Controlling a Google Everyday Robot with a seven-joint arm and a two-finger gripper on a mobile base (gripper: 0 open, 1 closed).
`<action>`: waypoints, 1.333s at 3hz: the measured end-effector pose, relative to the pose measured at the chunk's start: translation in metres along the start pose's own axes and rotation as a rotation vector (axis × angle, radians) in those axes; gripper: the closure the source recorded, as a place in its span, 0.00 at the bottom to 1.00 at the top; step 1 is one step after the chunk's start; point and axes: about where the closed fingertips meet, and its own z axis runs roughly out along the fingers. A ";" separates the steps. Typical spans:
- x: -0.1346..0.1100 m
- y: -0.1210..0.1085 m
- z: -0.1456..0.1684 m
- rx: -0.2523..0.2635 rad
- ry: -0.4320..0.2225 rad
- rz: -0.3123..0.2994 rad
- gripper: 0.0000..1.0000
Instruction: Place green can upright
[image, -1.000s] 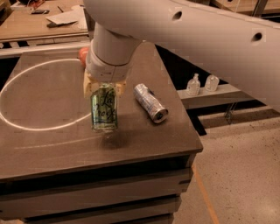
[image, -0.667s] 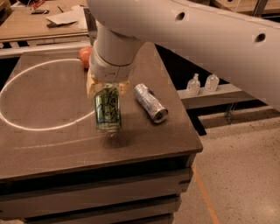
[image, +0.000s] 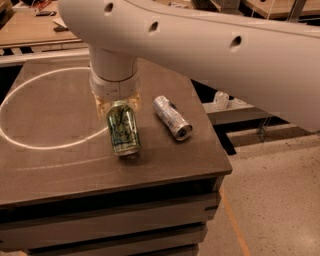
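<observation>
Where the dark worktop (image: 60, 175) ends at its front edge, stacked slabs show beneath it, and a speckled floor (image: 280, 200) with an orange line lies off to the right. Near the middle of the worktop is the green can (image: 123, 129), close to upright but leaning a little. Its base sits low over a shadow, and I cannot tell whether it touches down. The claw (image: 119, 106) comes from straight above, its fingers closed around the can's upper part and hiding the top rim. Just to the right, apart from it, a silver can (image: 172, 118) lies on its side. A pale ring (image: 50, 147) curves across the worktop's left half. The thick white arm (image: 210, 45) crosses overhead and blocks much of what lies behind it. Small bottles (image: 220, 99) and another table (image: 35, 35) sit beyond.
</observation>
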 end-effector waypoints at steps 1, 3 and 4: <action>0.001 0.001 0.005 -0.030 -0.004 -0.016 1.00; 0.012 0.016 -0.016 -0.007 0.010 -0.058 1.00; 0.020 0.023 -0.031 0.007 0.026 -0.079 1.00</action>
